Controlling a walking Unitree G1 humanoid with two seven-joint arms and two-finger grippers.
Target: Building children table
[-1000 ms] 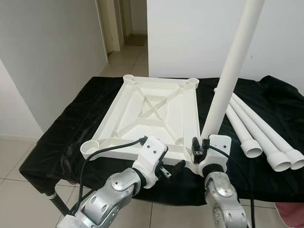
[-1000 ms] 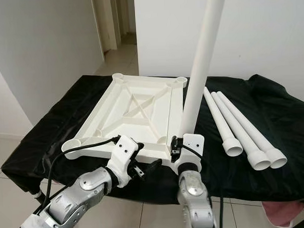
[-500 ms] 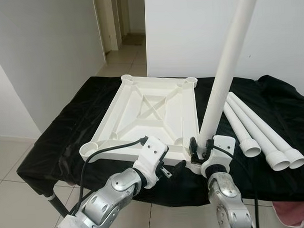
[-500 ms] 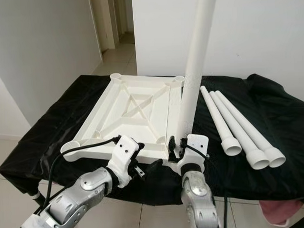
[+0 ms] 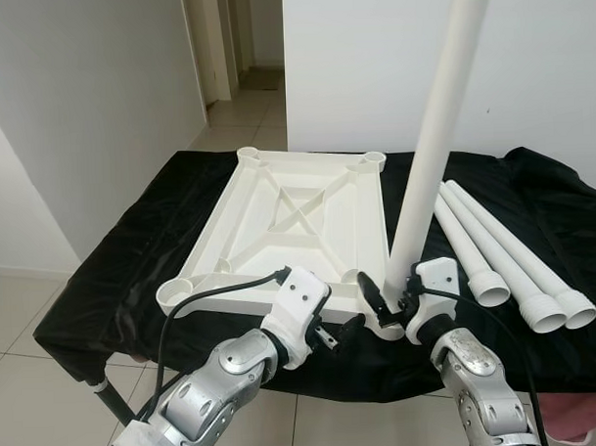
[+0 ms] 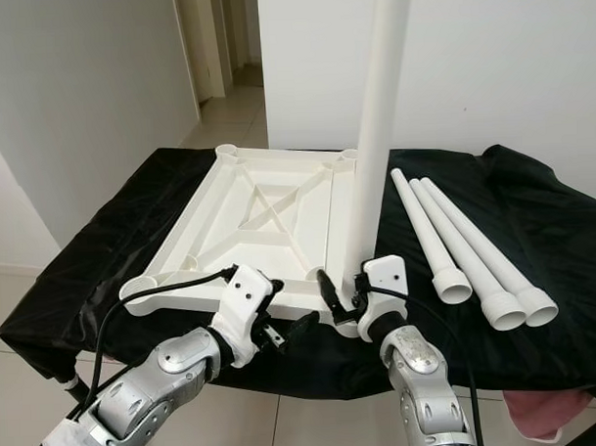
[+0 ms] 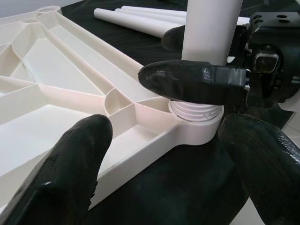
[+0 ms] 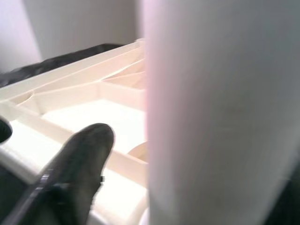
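Straightened since earlier: leg (image 5: pixel 431 155) upright in tabletop (image 5: pixel 278 219) socket at lower center, right hand (image 5: pixel 391 296) spread around its base. Left hand (image 5: pixel 343 329) parted alongside. Three legs (image 5: pixel 505 260) unmounted, right.

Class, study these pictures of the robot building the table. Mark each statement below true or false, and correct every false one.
1. The tabletop lies upside down on a black cloth. True.
2. One leg stands upright in a near corner socket. True.
3. Four spare legs lie on the cloth. False: three lie there, on the robot's right.
4. The right gripper is at the base of the upright leg. True.
5. The left gripper grips a far corner of the tabletop. False: it is open near the near edge, holding nothing.
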